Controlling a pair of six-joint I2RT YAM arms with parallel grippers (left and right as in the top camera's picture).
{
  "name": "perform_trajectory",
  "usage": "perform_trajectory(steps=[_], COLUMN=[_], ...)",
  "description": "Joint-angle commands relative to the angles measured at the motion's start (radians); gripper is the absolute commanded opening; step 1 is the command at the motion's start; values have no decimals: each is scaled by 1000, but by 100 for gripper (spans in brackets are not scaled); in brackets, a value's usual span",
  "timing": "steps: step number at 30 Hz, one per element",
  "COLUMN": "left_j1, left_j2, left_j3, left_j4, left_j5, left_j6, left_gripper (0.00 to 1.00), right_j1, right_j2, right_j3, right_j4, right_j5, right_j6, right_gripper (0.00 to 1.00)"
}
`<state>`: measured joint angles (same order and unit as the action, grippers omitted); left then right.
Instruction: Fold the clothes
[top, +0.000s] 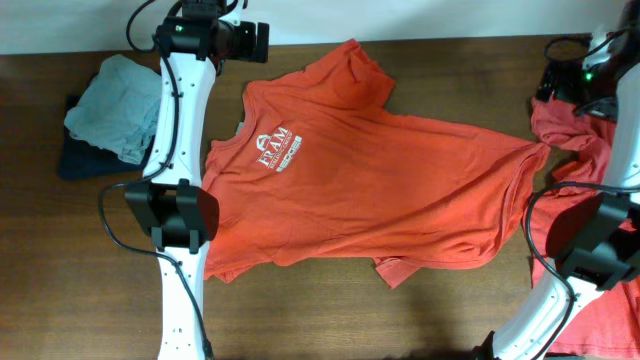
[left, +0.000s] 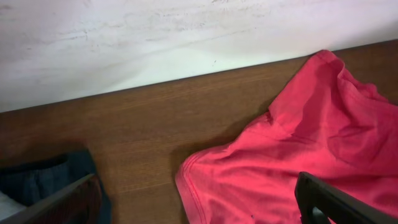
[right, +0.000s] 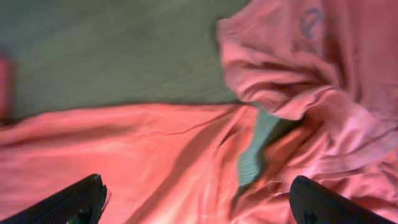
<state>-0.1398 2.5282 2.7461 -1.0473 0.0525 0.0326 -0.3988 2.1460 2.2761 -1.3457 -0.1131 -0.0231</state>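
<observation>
An orange-red T-shirt (top: 380, 180) lies spread face up across the middle of the table, with its white chest logo (top: 278, 148) toward the left. My left gripper (top: 256, 40) is at the back edge beside the shirt's far sleeve (left: 311, 143). In the left wrist view its fingers (left: 198, 182) are wide open and empty above the shirt's edge. My right gripper (top: 553, 85) is at the far right over a pile of more coral shirts (top: 585, 130). In the right wrist view its fingers (right: 199, 190) are open and empty above the crumpled coral cloth (right: 155, 162).
A grey-green garment (top: 115, 95) lies on a dark blue one (top: 80, 160) at the back left; the dark one also shows in the left wrist view (left: 43, 180). More coral cloth (top: 610, 320) hangs at the front right. A white wall (left: 155, 37) bounds the table's back.
</observation>
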Motion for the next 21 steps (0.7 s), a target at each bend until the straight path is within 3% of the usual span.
perform_trajectory(steps=[1, 13, 21], left_j1=[4, 4, 4], left_j2=[-10, -10, -10], left_j3=[3, 3, 3], left_j4=[2, 2, 2], left_j5=[11, 11, 11], left_j6=[-11, -11, -11], left_gripper=[99, 99, 99], right_j1=[1, 34, 201], right_j2=[-5, -165, -414], right_j3=[114, 145, -100], right_j4=[-132, -354, -353], right_j5=[-143, -81, -85], right_j6=[11, 136, 227], right_gripper=[99, 92, 93])
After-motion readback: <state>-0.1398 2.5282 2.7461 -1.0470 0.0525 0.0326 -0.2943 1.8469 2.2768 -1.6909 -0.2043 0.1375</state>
